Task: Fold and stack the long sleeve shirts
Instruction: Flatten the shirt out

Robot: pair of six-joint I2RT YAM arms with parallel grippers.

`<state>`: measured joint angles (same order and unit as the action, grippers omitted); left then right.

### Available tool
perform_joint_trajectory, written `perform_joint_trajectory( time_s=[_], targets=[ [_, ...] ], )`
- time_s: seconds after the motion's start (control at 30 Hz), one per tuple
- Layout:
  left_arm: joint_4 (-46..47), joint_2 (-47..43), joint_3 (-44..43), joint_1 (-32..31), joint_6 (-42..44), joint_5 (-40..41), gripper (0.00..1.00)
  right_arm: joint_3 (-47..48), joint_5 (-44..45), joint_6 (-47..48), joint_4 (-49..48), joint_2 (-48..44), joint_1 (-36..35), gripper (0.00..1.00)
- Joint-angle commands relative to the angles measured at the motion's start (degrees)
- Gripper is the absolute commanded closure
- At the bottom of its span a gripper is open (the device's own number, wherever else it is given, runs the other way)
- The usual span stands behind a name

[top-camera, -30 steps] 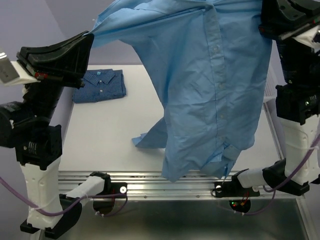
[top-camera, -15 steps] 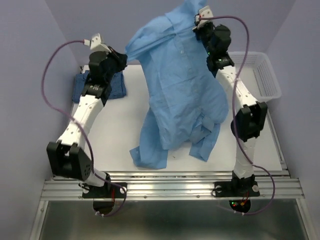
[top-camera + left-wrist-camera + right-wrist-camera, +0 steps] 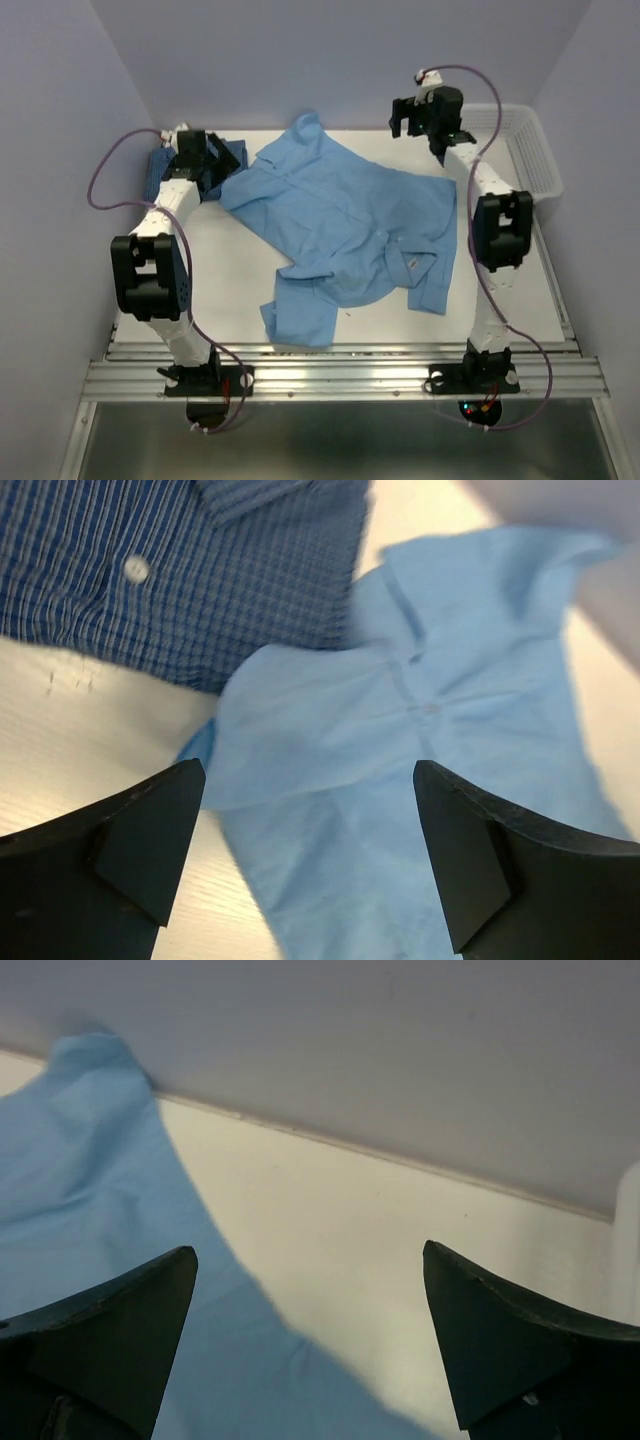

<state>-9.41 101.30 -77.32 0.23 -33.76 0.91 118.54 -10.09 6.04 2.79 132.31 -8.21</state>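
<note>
- The light blue shirt lies open on the bench, reaching from far left to near right. Its hem end points to the far edge and one corner of the hem runs left.
- The left gripper hangs over that corner with its jaws spread and nothing between them. In its wrist view the cloth lies flat below the fingers.
- The right gripper is also released. It hovers at the far edge beside the white basket, with only bare bench and the shirt's edge beneath it.
- The checked dark shirt sits folded in the far left corner, touching or just beside the light hem.
- The step in hand looks like spreading the shirt flat before folding, and it is only partly done. The near part is bunched, with a sleeve doubled under and the collar end crumpled near the right.
- To do it well, the arms should pick up the rumpled near sleeve and collar end and draw them outward until the front lies smooth.
- The left corner of the hem should be kept off the folded dark shirt so that shirt is not dragged.
- A second ago both grippers were clenched on the shirt and held it high, stretched between them. Half a second ago its sleeves were brushing the bench.
- Now the shirt has been laid down and both grippers have let go.
</note>
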Motion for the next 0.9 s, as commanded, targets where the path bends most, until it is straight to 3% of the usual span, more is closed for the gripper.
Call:
perform_joint_trajectory(
  time_s=[0.0, 0.17, 0.33, 0.43, 0.5, 0.7, 0.87],
  targets=[
    [6.0, -13.1, 0.9, -1.7, 1.0, 3.0, 0.01, -20.0, -4.6, -11.6, -4.0, -25.8, -1.9, 0.0],
    [4.8, -17.5, 2.7, -3.0, 1.5, 4.5, 0.01, -41.2, -13.3, -19.3, -3.6, -37.7, -5.9, 0.0],
    [3.7, -17.1, 0.5, -3.0, 2.6, 5.2, 0.01, -42.9, -13.5, -17.6, 10.3, -34.1, -19.4, 0.0],
    [3.5, -16.0, 0.4, -3.0, 2.0, 4.5, 0.01, -47.6, -18.8, -21.0, 11.4, -31.3, -22.0, 0.0],
    [3.6, -15.4, 0.9, -3.1, 1.8, 4.2, 0.01, -50.1, -15.9, -20.5, 13.6, -31.0, -24.1, 0.0],
    [4.1, -15.3, 4.0, -3.0, 1.9, 4.2, 0.01, -57.6, -2.9, -21.9, 18.2, -32.3, -24.1, 0.0],
    [4.1, -16.1, 6.1, -3.0, 2.6, 5.9, 0.01, -60.2, -2.0, -24.1, 18.9, -30.1, -18.0, 0.0]
  ],
)
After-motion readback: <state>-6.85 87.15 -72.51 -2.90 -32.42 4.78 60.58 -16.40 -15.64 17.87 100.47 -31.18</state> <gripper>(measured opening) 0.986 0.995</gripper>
